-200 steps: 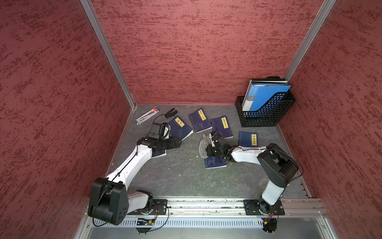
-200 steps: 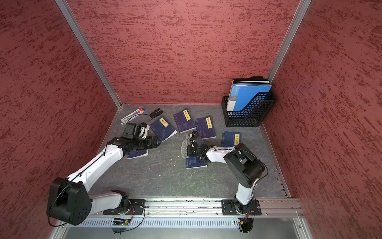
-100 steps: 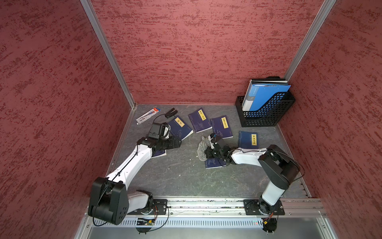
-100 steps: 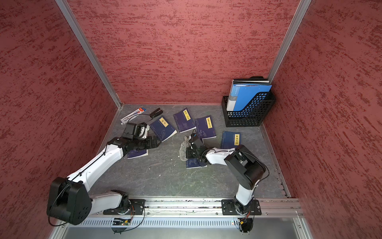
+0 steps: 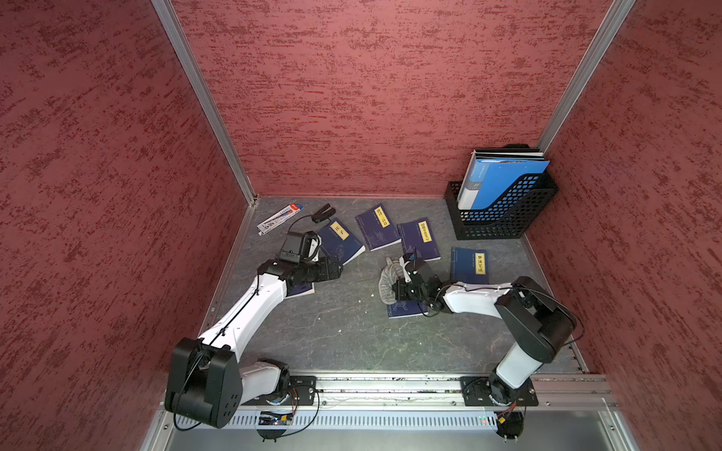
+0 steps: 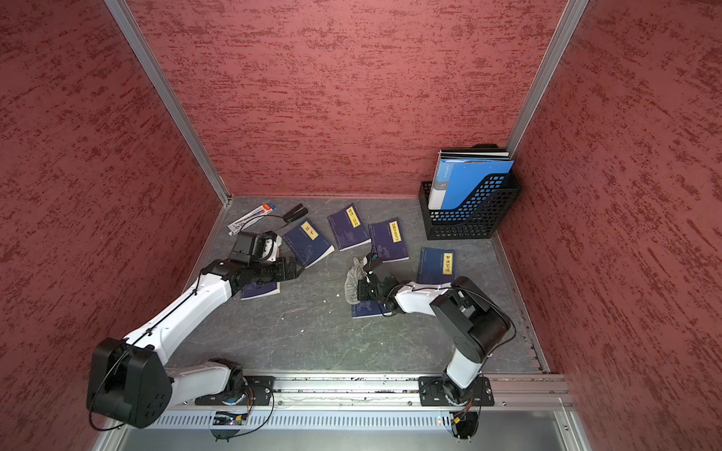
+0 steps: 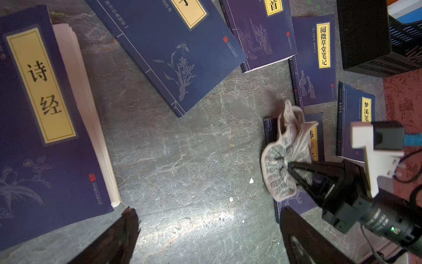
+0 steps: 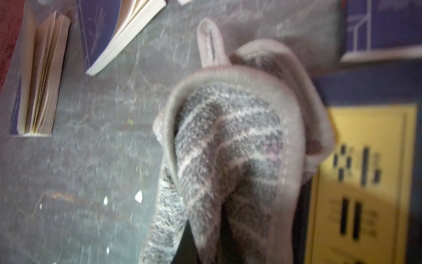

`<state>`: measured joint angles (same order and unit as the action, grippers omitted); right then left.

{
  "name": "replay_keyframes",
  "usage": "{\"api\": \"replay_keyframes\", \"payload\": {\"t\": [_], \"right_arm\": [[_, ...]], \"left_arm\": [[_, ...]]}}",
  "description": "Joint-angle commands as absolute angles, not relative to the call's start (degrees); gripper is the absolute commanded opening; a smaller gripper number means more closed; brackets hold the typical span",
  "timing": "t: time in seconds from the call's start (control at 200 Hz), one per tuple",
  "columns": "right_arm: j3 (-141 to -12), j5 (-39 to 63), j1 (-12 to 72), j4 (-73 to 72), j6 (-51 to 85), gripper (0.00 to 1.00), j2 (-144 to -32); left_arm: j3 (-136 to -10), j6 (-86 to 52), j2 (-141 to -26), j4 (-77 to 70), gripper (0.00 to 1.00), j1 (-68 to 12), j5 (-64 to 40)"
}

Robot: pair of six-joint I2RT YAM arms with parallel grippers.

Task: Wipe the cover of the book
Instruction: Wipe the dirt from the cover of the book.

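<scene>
Saw folders upright in the rack far right, books strewn on grey table, red walls around, right gripper pinching cloth, left gripper spread wide, empty.

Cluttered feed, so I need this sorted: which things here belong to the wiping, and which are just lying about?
In use: cloth, clamped in the right gripper; book under it.
Lying about: five other blue books, black file basket, pen packet, black clip.
</scene>
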<state>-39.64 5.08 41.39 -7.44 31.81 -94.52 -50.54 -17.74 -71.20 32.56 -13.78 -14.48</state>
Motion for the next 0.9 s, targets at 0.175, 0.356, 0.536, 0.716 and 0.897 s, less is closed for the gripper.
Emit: {"api": "replay_keyframes", "payload": {"t": [0.175,0.356,0.536,0.716,0.897], "right_arm": [[-29.9,6.4,45.4,0.4,36.5,0.07,-90.0],[-30.4,7.9,45.4,1.8,36.1,0.07,-90.7],[-27.9,7.5,45.5,4.3,37.5,0.07,-87.3],[-26.5,4.8,45.4,6.7,38.5,0.08,-84.1],[-33.3,1.6,42.1,4.9,34.1,0.08,-92.3]], "left_arm": [[-50.9,-18.9,-72.7,31.6,0.97,-13.6,-13.5],[-51.2,-19.1,-72.9,31.7,0.97,-13.9,-13.5],[-51.8,-19.0,-73.4,31.5,0.98,-14.1,-13.6],[-52.0,-18.6,-74.3,31.4,0.98,-14.5,-13.4],[-51.6,-18.8,-74.7,31.1,0.98,-14.6,-13.3]]}}
